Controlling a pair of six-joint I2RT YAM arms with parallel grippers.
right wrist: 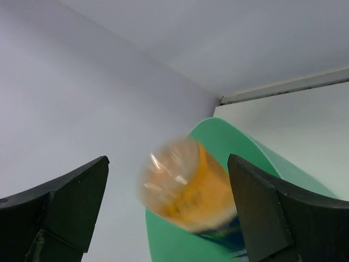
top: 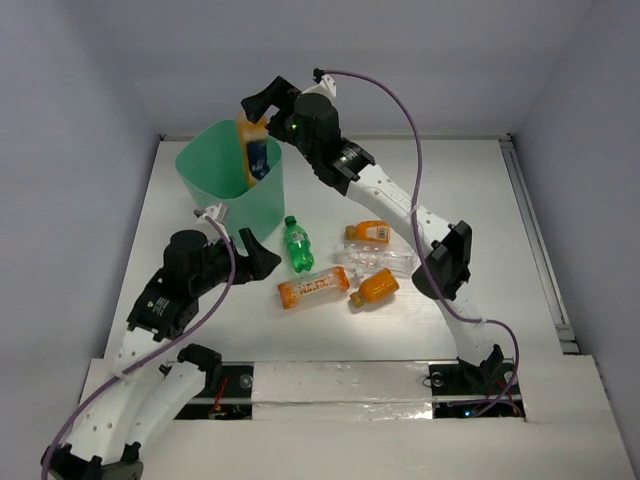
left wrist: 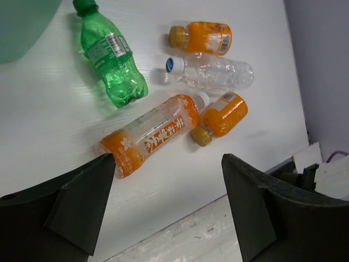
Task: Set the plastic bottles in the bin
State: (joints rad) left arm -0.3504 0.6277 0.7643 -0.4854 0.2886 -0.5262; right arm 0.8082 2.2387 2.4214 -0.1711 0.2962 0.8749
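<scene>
Currently the drop step: my right fingers [right wrist: 272, 213] stand parted, gripping nothing; the orange bottle [right wrist: 185, 191], blurred and clear of both, hangs in the mouth of the bin [top: 225, 195] at the worktop's far-left corner. My left fingers [left wrist: 71, 207], parted and empty, hover over the long orange bottle [left wrist: 152, 134] mid-worktop. Next I judge they must descend and close on it.

Bright, even light leaves only soft shadows beside the green bottle [left wrist: 112, 65] on the table [left wrist: 43, 136], but the orange bottle [right wrist: 182, 185] in the right wrist view is blurred.
</scene>
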